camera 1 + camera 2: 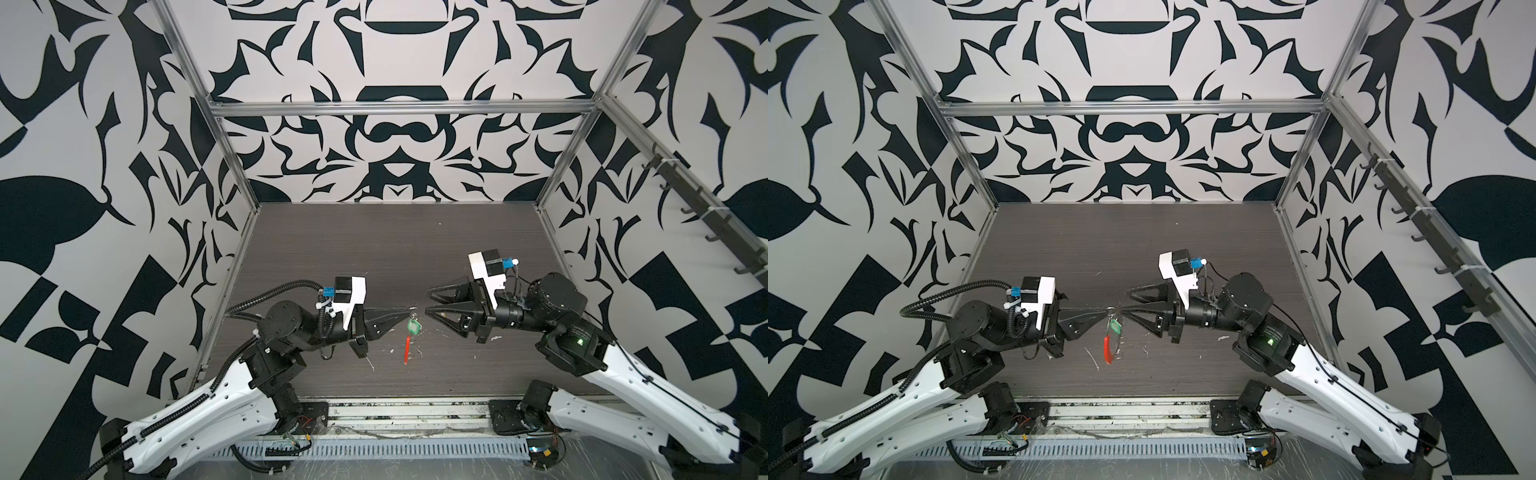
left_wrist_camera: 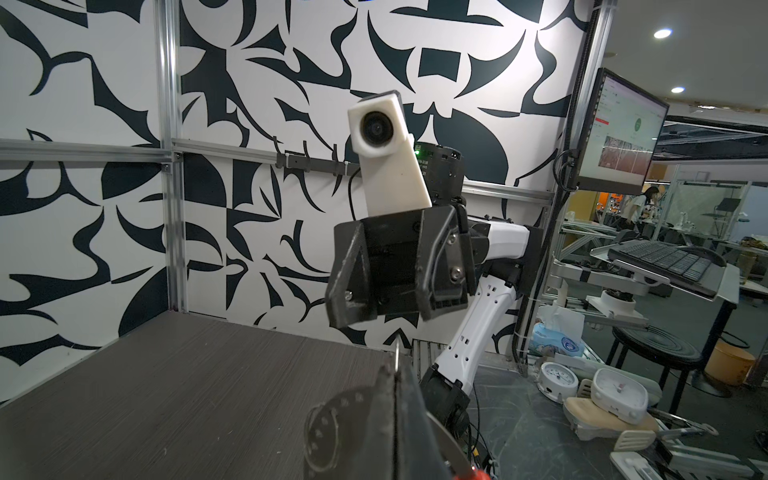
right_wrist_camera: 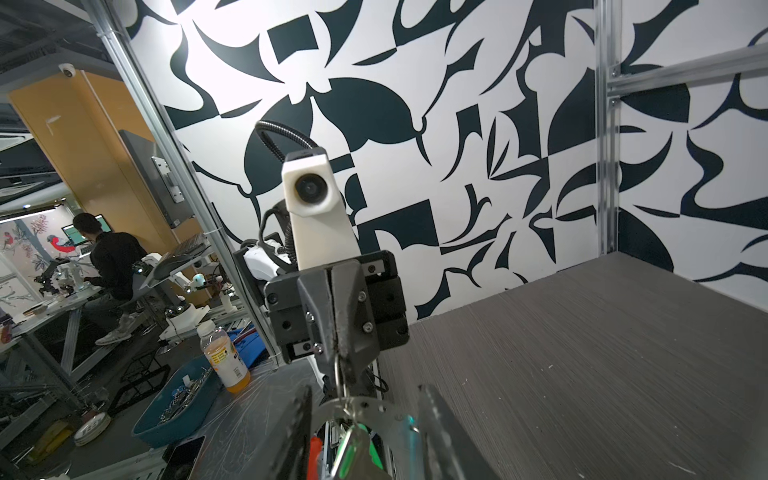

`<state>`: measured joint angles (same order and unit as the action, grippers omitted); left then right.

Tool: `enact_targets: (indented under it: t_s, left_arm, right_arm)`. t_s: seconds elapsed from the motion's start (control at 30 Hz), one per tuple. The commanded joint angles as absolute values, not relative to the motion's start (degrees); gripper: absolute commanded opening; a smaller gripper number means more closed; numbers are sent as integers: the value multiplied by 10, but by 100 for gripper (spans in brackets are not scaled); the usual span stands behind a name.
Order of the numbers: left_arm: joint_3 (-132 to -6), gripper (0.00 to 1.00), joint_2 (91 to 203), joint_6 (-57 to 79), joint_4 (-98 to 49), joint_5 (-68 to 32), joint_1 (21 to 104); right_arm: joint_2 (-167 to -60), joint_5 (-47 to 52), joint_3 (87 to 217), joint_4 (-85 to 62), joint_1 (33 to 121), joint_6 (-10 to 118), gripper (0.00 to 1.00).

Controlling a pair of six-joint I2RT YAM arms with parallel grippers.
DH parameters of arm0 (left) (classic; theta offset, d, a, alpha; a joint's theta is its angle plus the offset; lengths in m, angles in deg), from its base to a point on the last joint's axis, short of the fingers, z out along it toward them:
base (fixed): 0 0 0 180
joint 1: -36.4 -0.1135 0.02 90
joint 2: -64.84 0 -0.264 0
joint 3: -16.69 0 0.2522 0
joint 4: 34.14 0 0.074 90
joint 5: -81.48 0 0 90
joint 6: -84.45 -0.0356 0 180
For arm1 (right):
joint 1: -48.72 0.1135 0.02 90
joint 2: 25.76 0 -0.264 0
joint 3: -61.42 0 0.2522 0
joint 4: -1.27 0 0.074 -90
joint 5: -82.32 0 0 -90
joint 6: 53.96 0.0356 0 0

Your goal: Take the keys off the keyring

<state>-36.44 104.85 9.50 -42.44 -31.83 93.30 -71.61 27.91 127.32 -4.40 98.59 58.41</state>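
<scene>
The keyring (image 1: 411, 319) hangs above the table from my left gripper (image 1: 408, 310), which is shut on the top of its wire. Its red sleeve (image 1: 408, 351) hangs lowest. A green tag (image 1: 414, 328), one of the keys, dangles just under the grip; both top views show it (image 1: 1113, 328). In the left wrist view a wire end (image 2: 397, 357) sticks out past the closed tips. My right gripper (image 1: 427, 301) faces the left one, open, tips at the ring. In the right wrist view the green tag (image 3: 353, 453), red sleeve (image 3: 314, 453) and a grey metal band (image 3: 374, 409) lie between its fingers (image 3: 440, 432).
White scraps (image 1: 494, 338) lie scattered on the dark wood-grain table (image 1: 374, 249) beneath and beside the ring. Patterned walls with aluminium posts (image 1: 232, 166) close in the left, back and right. A hook rail (image 1: 685, 199) runs along the right wall.
</scene>
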Motion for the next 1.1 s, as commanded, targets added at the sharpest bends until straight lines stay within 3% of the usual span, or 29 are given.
enact_targets:
  t_s: [0.0, 0.43, 0.83, 1.07]
  left_arm:
    - [-357, 0, 1039, 99, -448, -314, 932]
    - [-350, 0, 1032, 98, -452, -298, 932]
    - [-347, 0, 1027, 97, -456, -280, 933]
    - [-347, 0, 1032, 97, -460, -284, 932]
  right_arm:
    - [-727, 313, 1287, 2, 988, 601, 42]
    - [-745, 334, 1279, 16, 989, 619, 24]
    - [-756, 339, 1269, 26, 995, 628, 24]
    - [-762, 338, 1272, 24, 998, 628, 15]
